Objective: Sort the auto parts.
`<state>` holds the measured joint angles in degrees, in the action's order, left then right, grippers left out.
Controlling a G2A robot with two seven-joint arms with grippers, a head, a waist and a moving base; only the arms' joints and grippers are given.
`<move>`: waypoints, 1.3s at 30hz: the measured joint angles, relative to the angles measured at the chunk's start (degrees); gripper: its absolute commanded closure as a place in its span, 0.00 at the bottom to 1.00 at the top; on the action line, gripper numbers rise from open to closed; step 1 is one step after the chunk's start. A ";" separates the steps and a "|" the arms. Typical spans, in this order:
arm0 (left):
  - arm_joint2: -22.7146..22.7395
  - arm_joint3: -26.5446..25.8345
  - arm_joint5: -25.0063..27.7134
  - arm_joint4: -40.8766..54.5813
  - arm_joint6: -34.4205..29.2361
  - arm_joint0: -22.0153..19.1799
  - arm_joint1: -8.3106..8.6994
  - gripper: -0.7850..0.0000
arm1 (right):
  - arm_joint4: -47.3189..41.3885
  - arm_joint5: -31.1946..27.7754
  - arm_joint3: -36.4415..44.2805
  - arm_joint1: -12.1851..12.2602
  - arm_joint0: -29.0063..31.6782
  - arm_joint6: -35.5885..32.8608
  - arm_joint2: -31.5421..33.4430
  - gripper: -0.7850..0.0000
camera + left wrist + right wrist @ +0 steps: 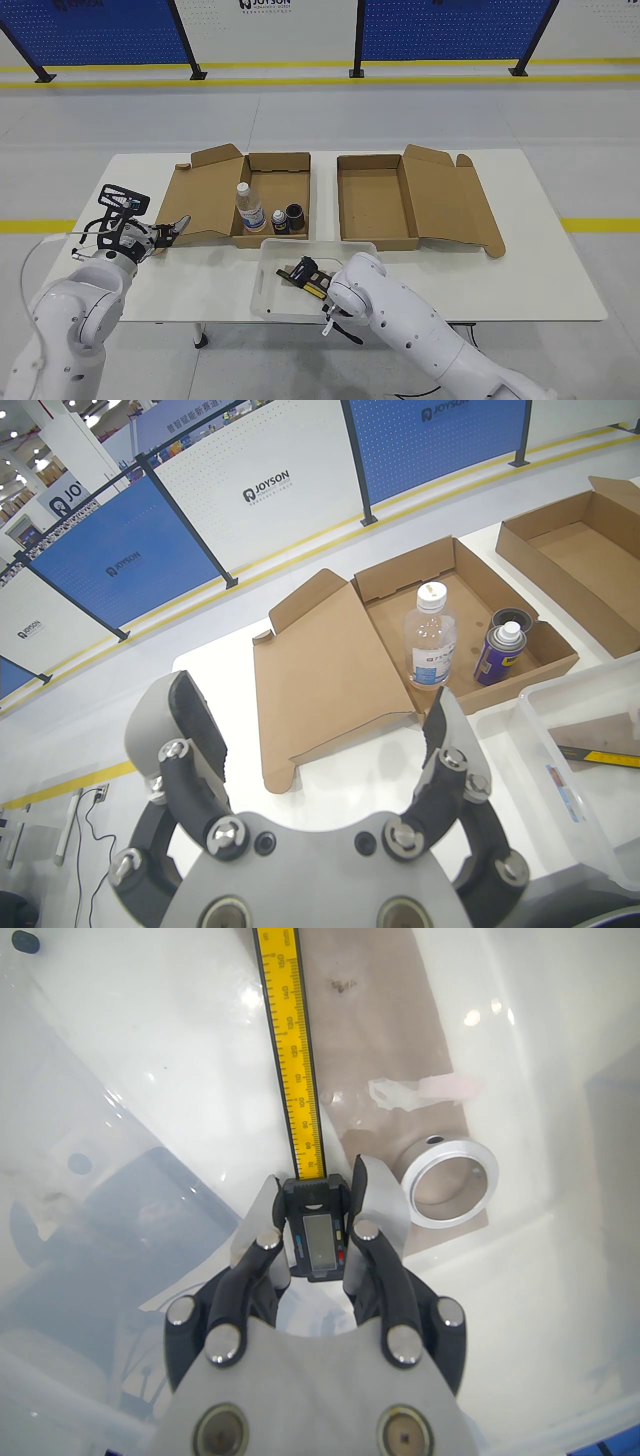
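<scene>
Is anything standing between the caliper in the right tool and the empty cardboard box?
Yes. The right tool holds the caliper inside the clear bin, so the bin's far wall and the near wall of the empty box lie between them. Nothing else visible stands there.

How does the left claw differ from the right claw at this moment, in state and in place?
The left claw is open and holds nothing; the right claw is shut on the digital caliper. The left claw hangs over the table beside the cardboard box flap; the right claw is down inside the clear plastic bin. Both have the same silver and black build.
</scene>
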<state>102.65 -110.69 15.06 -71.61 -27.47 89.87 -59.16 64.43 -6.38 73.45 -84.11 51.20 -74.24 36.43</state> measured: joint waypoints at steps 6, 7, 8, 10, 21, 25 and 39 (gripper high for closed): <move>0.00 0.00 0.00 0.00 0.00 0.00 0.00 0.00 | -0.03 -0.03 0.39 -0.10 -0.11 0.23 0.50 1.00; 0.00 0.00 0.00 0.00 0.00 0.00 0.00 0.00 | -0.03 -0.03 0.53 -0.10 -0.14 0.20 0.63 1.00; 0.00 0.00 0.00 0.00 0.00 0.00 0.00 0.00 | 0.01 -0.03 0.78 -0.08 -0.18 0.18 0.84 1.00; 0.00 0.00 0.00 0.00 0.00 0.00 0.00 0.00 | 0.05 0.00 1.28 -0.04 -0.19 0.15 1.18 1.00; 0.00 0.00 0.00 0.00 0.00 0.00 0.00 0.00 | 0.08 0.41 5.74 0.47 0.81 -0.67 3.53 1.00; 0.00 0.00 0.00 0.00 0.00 0.00 0.00 0.00 | -0.02 0.71 7.79 0.77 1.58 -0.96 4.61 1.00; 0.00 0.00 0.00 0.00 0.00 0.00 0.00 0.00 | -1.15 2.98 17.03 2.50 6.17 -0.31 11.23 1.00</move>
<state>102.65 -110.69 15.06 -71.61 -27.47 89.87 -59.16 63.28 -3.39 90.48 -81.61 57.38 -74.55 47.65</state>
